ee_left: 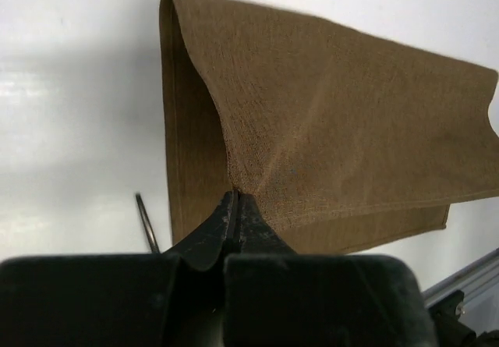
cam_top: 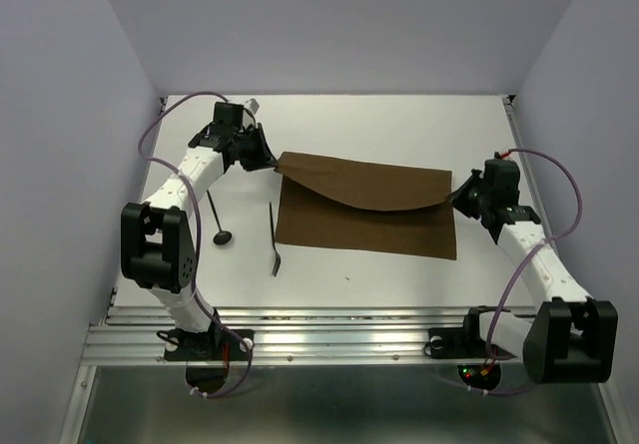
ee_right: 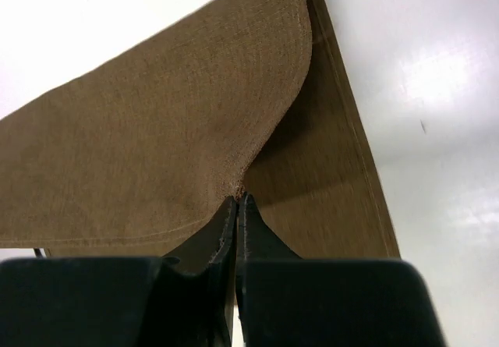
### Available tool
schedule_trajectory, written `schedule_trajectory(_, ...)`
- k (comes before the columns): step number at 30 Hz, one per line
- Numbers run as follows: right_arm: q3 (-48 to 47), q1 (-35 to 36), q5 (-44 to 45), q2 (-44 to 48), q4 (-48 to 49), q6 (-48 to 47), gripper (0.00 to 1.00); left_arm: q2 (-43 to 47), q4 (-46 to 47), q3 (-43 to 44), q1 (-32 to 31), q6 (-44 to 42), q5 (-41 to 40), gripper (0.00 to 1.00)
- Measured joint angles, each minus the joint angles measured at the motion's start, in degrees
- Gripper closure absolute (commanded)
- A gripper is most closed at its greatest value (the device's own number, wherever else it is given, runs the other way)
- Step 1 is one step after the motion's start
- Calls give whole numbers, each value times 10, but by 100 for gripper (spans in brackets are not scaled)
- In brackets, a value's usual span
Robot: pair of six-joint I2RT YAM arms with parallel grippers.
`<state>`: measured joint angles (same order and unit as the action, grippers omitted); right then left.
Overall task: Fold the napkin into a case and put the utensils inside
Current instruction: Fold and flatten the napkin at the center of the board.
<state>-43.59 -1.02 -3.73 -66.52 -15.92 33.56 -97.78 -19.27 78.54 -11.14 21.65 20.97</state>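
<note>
Your left jaws are clamped tight on the napkin (cam_top: 364,210), pinching its far left corner, and the left wrist view shows the cloth gathered into a point right where the tips meet. Your right jaws are just as tightly closed on the far right corner, with the fabric bunching at the tips in the right wrist view. Between the two grips the brown cloth hangs as an upper layer, its edge sagging in a shallow curve across the middle. Under it, the rest of the napkin lies flat on the white surface (cam_top: 379,125), its near edge running straight and facing you. So the cloth is doubled over only partway, held up at both ends and draped over its own lower half.

Off to the left of the napkin, both utensils lie on the surface. The slender utensil (cam_top: 273,236) sits just beside the napkin's left edge. The round-headed utensil (cam_top: 216,217) lies further left, close to your left arm (cam_top: 185,190). Neither one touches the cloth.
</note>
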Motion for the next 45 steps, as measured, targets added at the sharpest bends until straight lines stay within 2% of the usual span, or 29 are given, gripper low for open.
schedule_trajectory(8,71,0,1,125,-57,22,99,50,20,-129,-2,0,0,100)
schedule_trajectory(17,107,0,25,133,-81,27,99,61,45,-197,-13,4,0,100)
schedule_trajectory(28,98,0,64,134,-95,27,99,126,40,-205,-23,5,1,100)
schedule_trajectory(35,68,0,85,168,-123,27,99,178,23,-211,-33,5,2,100)
schedule_trajectory(45,112,0,84,153,-151,79,99,143,49,-316,-69,29,-2,100)
